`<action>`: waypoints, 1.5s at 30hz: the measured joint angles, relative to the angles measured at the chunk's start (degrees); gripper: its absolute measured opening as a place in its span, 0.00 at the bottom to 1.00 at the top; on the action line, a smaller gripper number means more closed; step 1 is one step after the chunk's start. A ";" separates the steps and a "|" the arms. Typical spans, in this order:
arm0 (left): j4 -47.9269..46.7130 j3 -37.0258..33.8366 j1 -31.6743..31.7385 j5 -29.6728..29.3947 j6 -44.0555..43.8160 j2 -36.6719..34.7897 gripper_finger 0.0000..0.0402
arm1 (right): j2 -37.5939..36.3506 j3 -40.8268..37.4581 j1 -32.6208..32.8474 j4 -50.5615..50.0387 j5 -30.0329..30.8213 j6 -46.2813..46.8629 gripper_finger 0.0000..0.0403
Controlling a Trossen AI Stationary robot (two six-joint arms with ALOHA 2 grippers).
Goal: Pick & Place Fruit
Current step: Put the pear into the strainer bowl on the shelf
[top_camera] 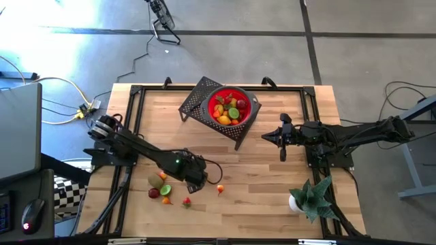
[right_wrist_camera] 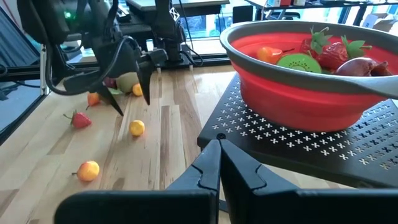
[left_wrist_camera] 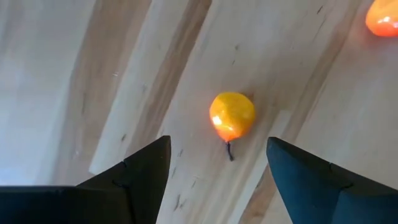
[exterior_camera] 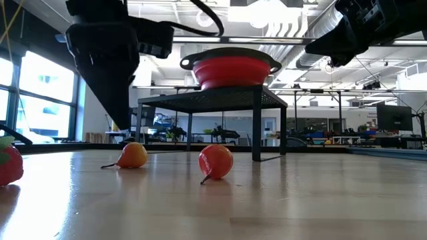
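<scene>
1. Left claw (top_camera: 195,182) hangs over the near-left part of the desk (top_camera: 272,197), fingers (left_wrist_camera: 140,171) spread apart and holding nothing; a small yellow-orange fruit (left_wrist_camera: 232,116) lies on the wood between them, not touched
2. Right claw (top_camera: 267,137) is clenched with nothing in it, parked just beside the red bowl (top_camera: 253,102), which sits on a black perforated stand (top_camera: 193,101)
3. Task things: many fruits are already in the bowl; loose ones are left on the desk – a second orange fruit (top_camera: 219,190) near the target, a strawberry (top_camera: 186,202) and a small pile (top_camera: 159,185) by the left arm
4. Risk: the target is round and has a short stem, so I judge an off-centre close could squirt it out and send it rolling
5. Risk: a descent that runs too low could jam the fingertips into the wood
6. Risk: on the carry, the raised bowl rim and the parked right claw look like likely bump points; a nudge could shift bowl or stand
7. Risk: the potted plant (top_camera: 310,197) at the near-right corner is well apart, low concern
8. Writing: no brand, label or readable text seen on anything
</scene>
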 joint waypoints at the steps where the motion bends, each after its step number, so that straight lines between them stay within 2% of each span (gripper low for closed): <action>1: 0.28 0.00 0.00 0.19 0.00 0.23 0.64 | -0.02 0.00 0.00 0.00 0.00 0.00 0.01; 9: 1.65 0.00 0.00 0.33 0.34 0.33 0.64 | -0.02 0.00 0.00 0.04 0.00 0.00 0.01; 15: 5.65 0.00 0.02 -0.43 5.49 0.93 0.64 | -0.02 0.00 0.00 0.07 0.00 -0.09 0.01; 26: 4.07 -0.11 0.04 -0.52 11.07 1.01 0.64 | -0.02 0.01 0.00 0.02 -1.16 1.44 0.01; 32: 4.86 -2.71 0.04 -0.40 11.49 1.05 0.64 | -0.02 0.00 0.00 0.02 -3.02 1.46 0.01; 38: 9.25 -5.55 2.29 3.88 11.22 1.05 0.64 | -0.02 0.00 0.00 0.02 -2.76 1.38 0.01; 45: 12.78 -7.00 6.35 7.93 16.19 1.05 0.64 | -0.01 0.00 0.00 0.00 -2.60 1.28 0.01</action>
